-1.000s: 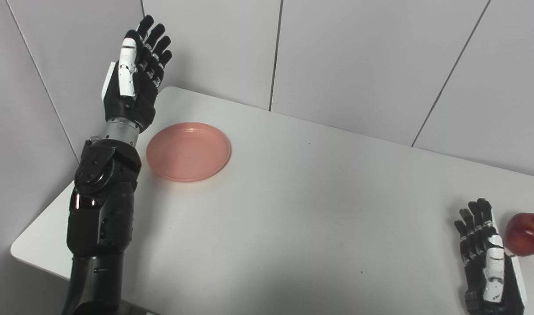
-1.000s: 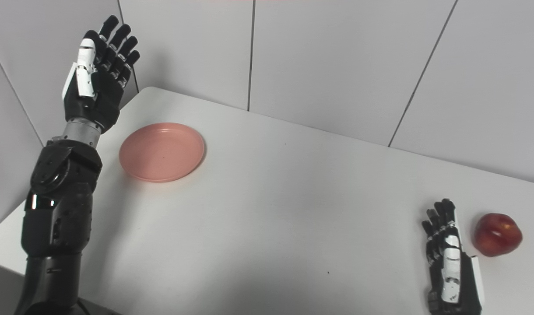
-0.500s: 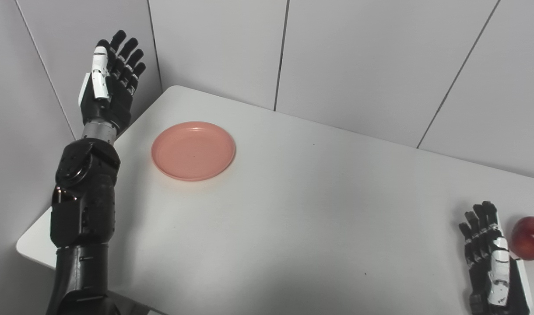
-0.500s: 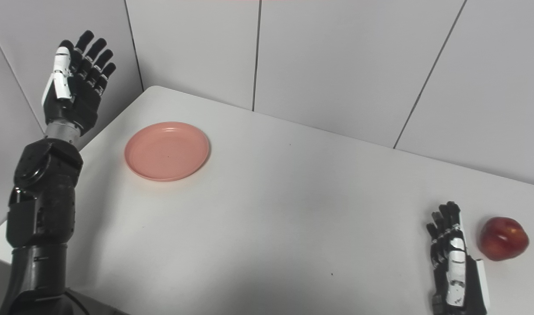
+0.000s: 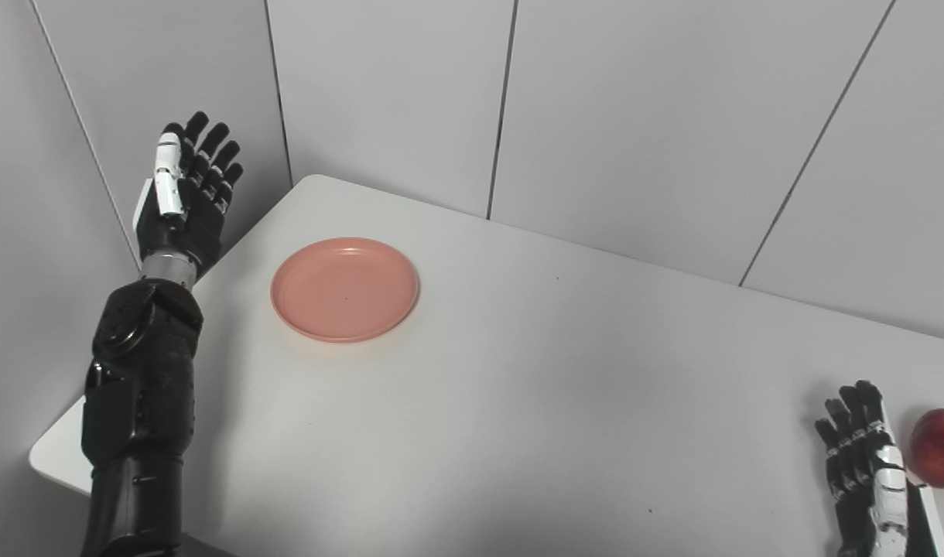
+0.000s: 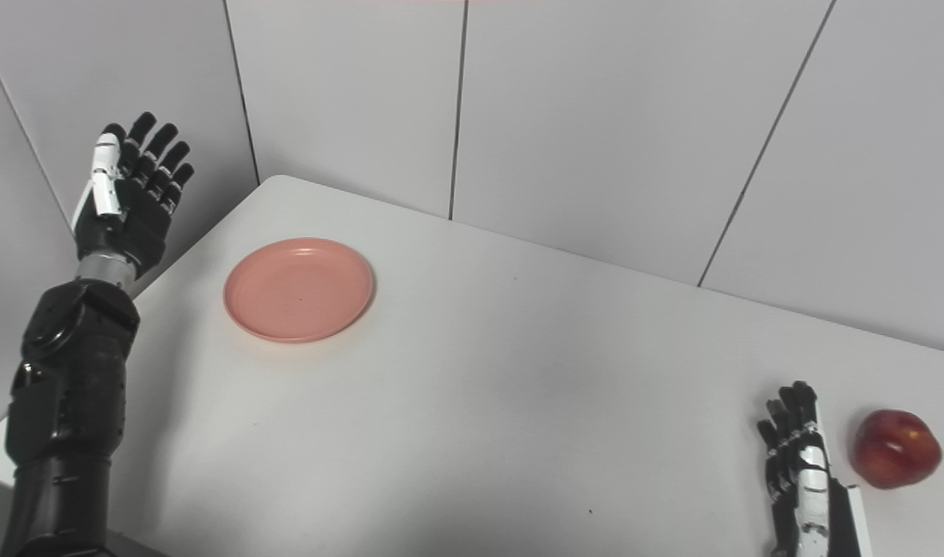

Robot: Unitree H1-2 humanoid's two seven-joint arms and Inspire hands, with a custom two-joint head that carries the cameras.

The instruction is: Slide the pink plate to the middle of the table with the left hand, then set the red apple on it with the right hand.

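A pink plate lies flat on the far left part of the white table. My left hand is open and empty, raised upright off the table's left edge, a little left of the plate and apart from it. A red apple sits near the table's right side. My right hand is open and empty, held above the table just left of the apple without touching it. In the left eye view the apple is cut by the picture's right edge.
Grey wall panels stand close behind the table and along its left side, forming a corner by my left hand. The table's rounded far-left corner and near-left corner are in view.
My left hand has swung left and lower, away from the plate and out past the table's left edge. The camera has shifted a little. Plate, apple and right hand have not moved.
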